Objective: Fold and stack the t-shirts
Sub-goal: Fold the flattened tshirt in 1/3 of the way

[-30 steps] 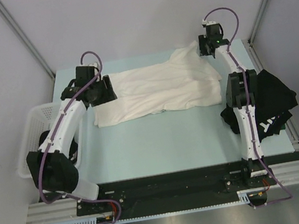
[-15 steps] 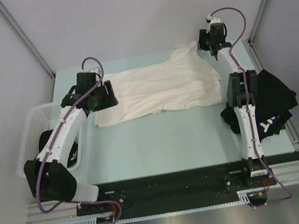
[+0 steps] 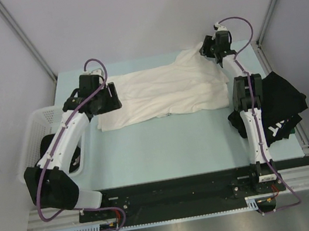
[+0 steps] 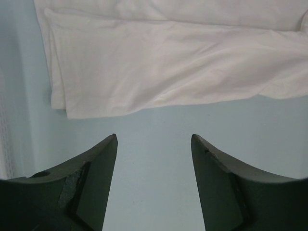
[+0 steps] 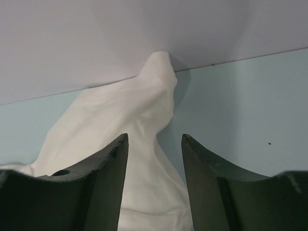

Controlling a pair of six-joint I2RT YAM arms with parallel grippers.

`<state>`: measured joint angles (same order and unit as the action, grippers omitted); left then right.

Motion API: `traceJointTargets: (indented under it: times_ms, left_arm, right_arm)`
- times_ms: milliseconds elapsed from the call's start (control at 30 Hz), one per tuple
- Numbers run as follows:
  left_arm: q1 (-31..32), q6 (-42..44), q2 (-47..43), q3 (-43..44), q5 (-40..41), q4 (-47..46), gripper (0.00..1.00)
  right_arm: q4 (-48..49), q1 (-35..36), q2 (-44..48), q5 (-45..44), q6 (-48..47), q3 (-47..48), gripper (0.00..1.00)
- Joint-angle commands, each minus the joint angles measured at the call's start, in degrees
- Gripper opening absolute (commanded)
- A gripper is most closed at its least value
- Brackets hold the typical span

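My left pincer (image 4: pixel 154 137) hangs with its jaws well apart and empty above the pale blue bench (image 4: pixel 159 192), just short of the cream-white t-shirt (image 4: pixel 159 62). The shirt lies spread in soft, creased folds across the far half of the bench. My right pincer (image 5: pixel 155 135), jaws likewise parted and gripping nothing, sits over the shirt's far right corner, where the limp cloth rises in a peak against the back wall (image 5: pixel 144 29). Black t-shirts (image 3: pixel 285 99), some white print showing, lie heaped at the bench's right edge. A white mesh basket (image 3: pixel 33 133) stands at the left.
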<state>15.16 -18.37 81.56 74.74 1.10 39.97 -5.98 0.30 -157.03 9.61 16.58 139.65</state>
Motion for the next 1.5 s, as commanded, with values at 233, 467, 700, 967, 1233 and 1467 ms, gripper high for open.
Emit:
traceJointTargets:
  times_ms: [233, 467, 700, 967, 1233, 1467]
  left_arm:
    - [0.66, 0.62, -0.96, 2.34, -2.16, -2.0, 0.69]
    - [0.66, 1.06, -0.44, 2.69, -2.25, -2.26, 0.69]
    - [0.75, 1.14, 0.27, 3.04, -2.77, -2.52, 0.7]
    - [0.66, 0.88, 1.32, 3.66, -3.74, -2.88, 0.7]
    - [0.75, 0.09, 3.52, 0.94, -2.95, -4.37, 0.68]
    - [0.75, -0.97, 8.79, -0.04, 0.83, -7.27, 0.61]
  right_arm:
    - [-0.17, 0.32, -0.55, 2.08, 0.29, 3.08, 0.51]
    - [-0.61, 0.93, -1.52, 2.43, 1.17, 3.08, 0.51]
    - [-0.88, 1.11, -2.58, 3.4, 2.76, 3.96, 0.47]
    - [-0.36, 0.94, -0.56, 2.88, 1.53, 1.25, 0.47]
    - [-0.43, 0.58, 8.47, 1.99, -3.22, -1.49, 0.55]
    - [-3.42, 0.85, 24.54, 2.0, -5.76, -18.08, 0.48]
